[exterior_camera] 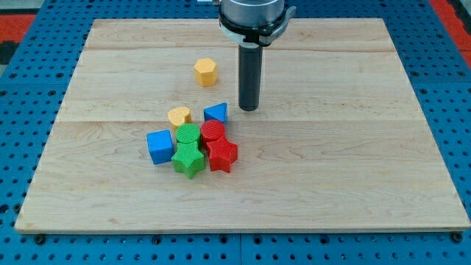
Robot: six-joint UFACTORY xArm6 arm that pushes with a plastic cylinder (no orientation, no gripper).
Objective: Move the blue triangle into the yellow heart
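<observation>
The blue triangle (216, 112) lies near the board's middle, at the top right of a cluster of blocks. The yellow heart (179, 116) lies to its left, a small gap apart. My tip (249, 108) rests on the board just to the right of the blue triangle, slightly apart from it. The rod rises from there to the arm's head at the view's top.
A yellow hexagon (206, 71) sits alone above the cluster. Below the heart and triangle are a green round block (188, 135), a red round block (213, 132), a blue cube (160, 146), a green star (189, 160) and a red star (222, 154). The wooden board (353, 147) lies on a blue pegboard.
</observation>
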